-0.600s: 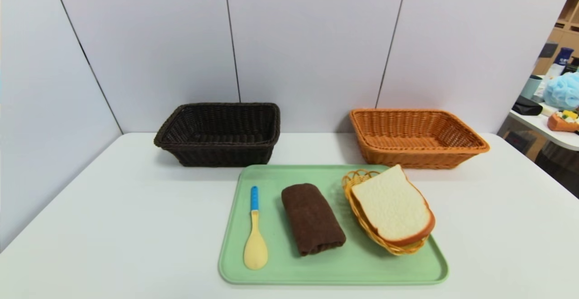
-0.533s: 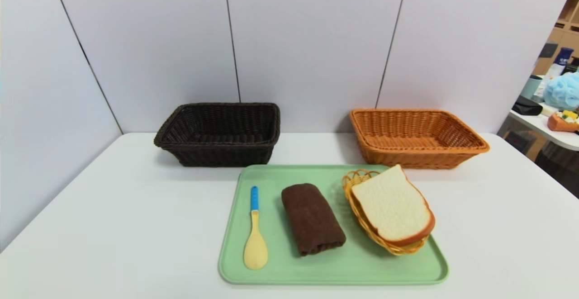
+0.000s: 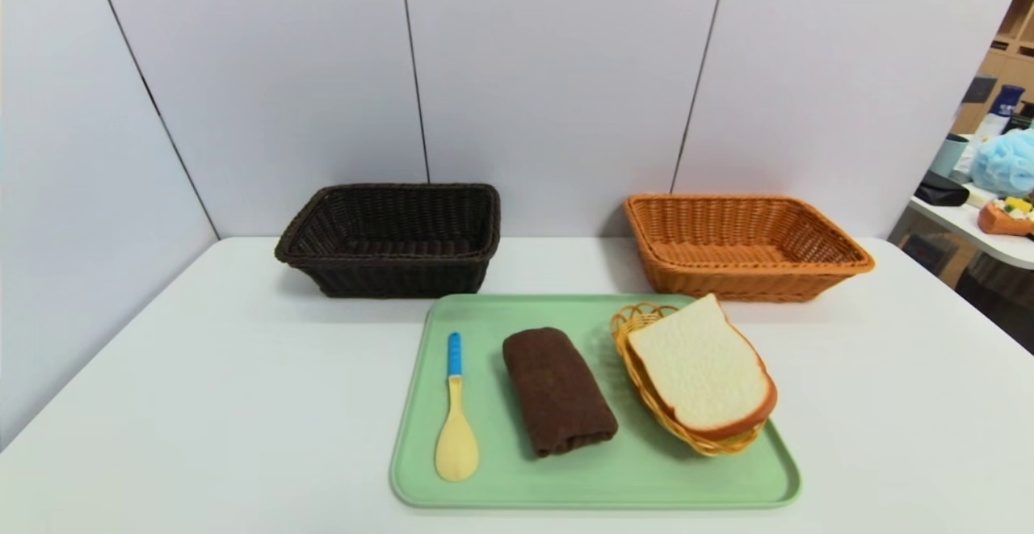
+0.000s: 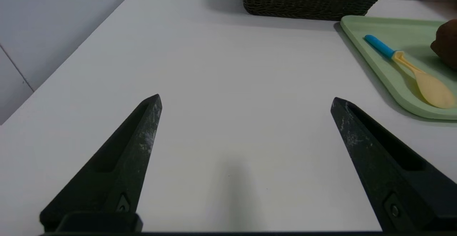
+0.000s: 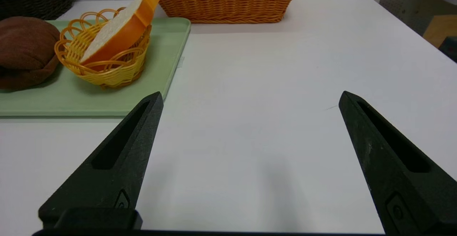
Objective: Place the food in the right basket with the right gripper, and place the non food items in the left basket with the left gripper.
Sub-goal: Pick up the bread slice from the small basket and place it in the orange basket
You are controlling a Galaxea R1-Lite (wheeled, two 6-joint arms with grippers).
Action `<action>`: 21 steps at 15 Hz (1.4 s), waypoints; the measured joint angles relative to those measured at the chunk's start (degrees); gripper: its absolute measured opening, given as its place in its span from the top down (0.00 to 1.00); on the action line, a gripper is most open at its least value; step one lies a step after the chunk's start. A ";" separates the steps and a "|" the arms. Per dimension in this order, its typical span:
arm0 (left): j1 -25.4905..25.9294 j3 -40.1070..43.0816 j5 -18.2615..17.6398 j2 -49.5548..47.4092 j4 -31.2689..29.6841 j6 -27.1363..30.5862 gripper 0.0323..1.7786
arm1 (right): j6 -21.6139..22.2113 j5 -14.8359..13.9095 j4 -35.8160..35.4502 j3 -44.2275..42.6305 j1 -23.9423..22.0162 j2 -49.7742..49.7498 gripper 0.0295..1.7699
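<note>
A slice of white toast bread [image 3: 699, 366] leans in a small yellow oval basket [image 3: 646, 393] on the right of a green tray [image 3: 582, 481]. A rolled dark-brown towel [image 3: 557, 390] lies mid-tray, and a pale-yellow spoon with blue handle [image 3: 456, 413] lies at its left. The dark left basket [image 3: 392, 239] and the orange-tan right basket [image 3: 739, 245] stand behind the tray. Neither arm shows in the head view. My left gripper [image 4: 246, 100] hovers open over bare table, left of the spoon [image 4: 410, 71]. My right gripper [image 5: 250, 98] is open over bare table, right of the bread [image 5: 121, 32].
The white table [image 3: 202, 372] is backed by grey wall panels at the rear and left. A second table with clutter [image 3: 998, 195] stands beyond the right edge. Bare tabletop lies on both sides of the tray.
</note>
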 joint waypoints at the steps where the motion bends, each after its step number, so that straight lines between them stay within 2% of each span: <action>1: 0.00 -2.36 -0.24 0.12 1.01 0.06 0.05 | -0.57 0.07 1.33 -1.60 0.00 0.05 0.04; 3: 0.00 -8.00 -0.99 2.02 3.85 0.41 0.05 | -1.23 1.50 7.45 -8.56 0.00 0.90 0.04; 6: 0.00 -17.38 -2.80 9.55 4.63 2.01 0.05 | -2.27 4.51 16.24 -20.32 0.04 6.79 0.04; 9: -0.10 -27.15 -4.60 21.43 2.15 2.86 0.05 | -2.61 6.61 14.09 -31.26 0.20 17.99 0.04; 14: -0.32 -42.51 -5.78 45.85 -8.78 3.17 0.05 | -1.01 8.42 11.00 -50.23 0.83 39.57 0.04; 16: -1.12 -46.52 -5.45 54.02 -10.96 3.15 0.05 | 1.19 8.45 10.75 -55.22 2.32 47.35 0.04; 18: -4.27 -48.24 -3.66 60.33 -11.59 2.97 0.05 | 3.97 8.42 10.75 -57.37 4.58 53.47 0.04; 21: -10.56 -47.15 -0.74 66.28 -11.96 2.12 0.05 | 11.56 8.51 10.62 -56.26 8.85 60.88 0.04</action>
